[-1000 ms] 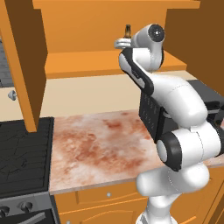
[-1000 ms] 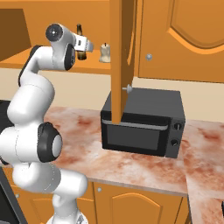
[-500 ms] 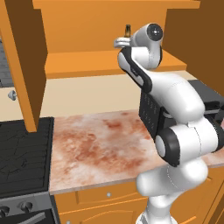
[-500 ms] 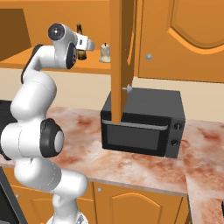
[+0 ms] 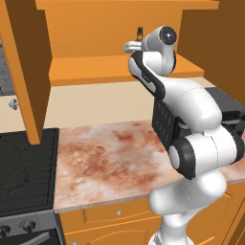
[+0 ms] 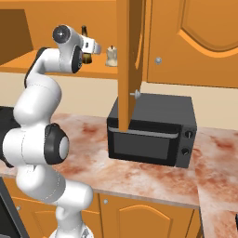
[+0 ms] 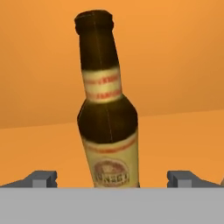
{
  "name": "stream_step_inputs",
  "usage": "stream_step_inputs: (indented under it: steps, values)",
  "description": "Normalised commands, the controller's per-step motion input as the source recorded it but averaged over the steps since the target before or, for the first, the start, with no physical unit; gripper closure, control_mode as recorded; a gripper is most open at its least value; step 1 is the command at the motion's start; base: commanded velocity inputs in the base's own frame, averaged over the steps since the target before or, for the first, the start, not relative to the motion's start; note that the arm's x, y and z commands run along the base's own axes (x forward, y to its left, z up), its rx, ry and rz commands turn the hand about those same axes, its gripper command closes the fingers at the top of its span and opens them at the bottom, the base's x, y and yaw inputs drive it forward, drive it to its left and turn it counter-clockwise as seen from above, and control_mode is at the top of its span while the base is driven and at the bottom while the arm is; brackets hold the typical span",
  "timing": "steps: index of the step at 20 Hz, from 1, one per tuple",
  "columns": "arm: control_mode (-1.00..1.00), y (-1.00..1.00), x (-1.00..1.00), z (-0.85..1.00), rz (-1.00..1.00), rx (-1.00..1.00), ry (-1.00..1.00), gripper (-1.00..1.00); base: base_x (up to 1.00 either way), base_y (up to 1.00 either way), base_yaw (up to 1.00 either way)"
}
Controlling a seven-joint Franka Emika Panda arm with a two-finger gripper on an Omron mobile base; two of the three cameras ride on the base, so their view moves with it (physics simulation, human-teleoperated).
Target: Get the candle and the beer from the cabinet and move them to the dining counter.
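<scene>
- We see the beer (image 7: pixel 107 118) up close in the hand view; its tan body label carries a round reddish emblem with a line of lettering under it, too blurred to read.
- Its neck band has a red strip of marks, also unreadable.
- We find no legible text, numbers or signs elsewhere.

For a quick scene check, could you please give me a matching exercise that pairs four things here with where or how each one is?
Things:
1. beer
2. candle
3. microwave
4. gripper

Places or states:
A. on the marbled worktop, under the open door
B. open, fingers either side of a bottle
C. upright on the cabinet shelf, in front of the hand
D. on the shelf, right of the bottle

Pairs: 1-C, 2-D, 3-A, 4-B
</scene>
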Motion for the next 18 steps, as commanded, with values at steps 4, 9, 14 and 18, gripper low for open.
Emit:
stream_step_inputs:
  steps: [4,9,14,18]
  values:
    - [-1.00,0.00,0.16,-0.01,0.00,0.00,0.00,-1.00,0.00,0.00,0.00]
    - [-1.00,0.00,0.14,-0.04,0.00,0.00,0.00,-1.00,0.00,0.00,0.00]
    - [-1.00,0.00,0.18,-0.03,0.00,0.00,0.00,-1.00,0.00,0.00,0.00]
    - [-1.00,0.00,0.23,0.00,0.00,0.00,0.00,-1.00,0.00,0.00,0.00]
